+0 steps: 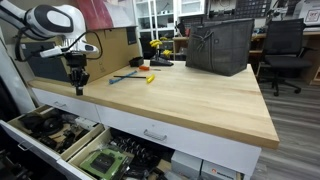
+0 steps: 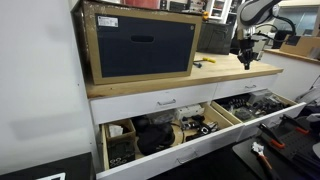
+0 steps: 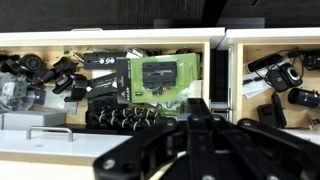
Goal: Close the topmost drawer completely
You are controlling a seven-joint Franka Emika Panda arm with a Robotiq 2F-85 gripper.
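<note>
White front of the top drawer (image 1: 120,121) sits right under the wood benchtop (image 1: 180,100), with its silver handle (image 1: 155,133) facing out. In both exterior views it looks near flush; can't tell if it's fully home. Below it, a deeper drawer (image 2: 190,135) stands pulled out, full of dark clutter, with a green box (image 3: 160,78) near one end. My gripper (image 1: 77,84) hangs just in front of the benchtop, fingers pointing down, clear of the top drawer. In the wrist view the fingers are pressed together with nothing held. Dark box (image 2: 140,45) sits on the bench, well apart from me.
</note>
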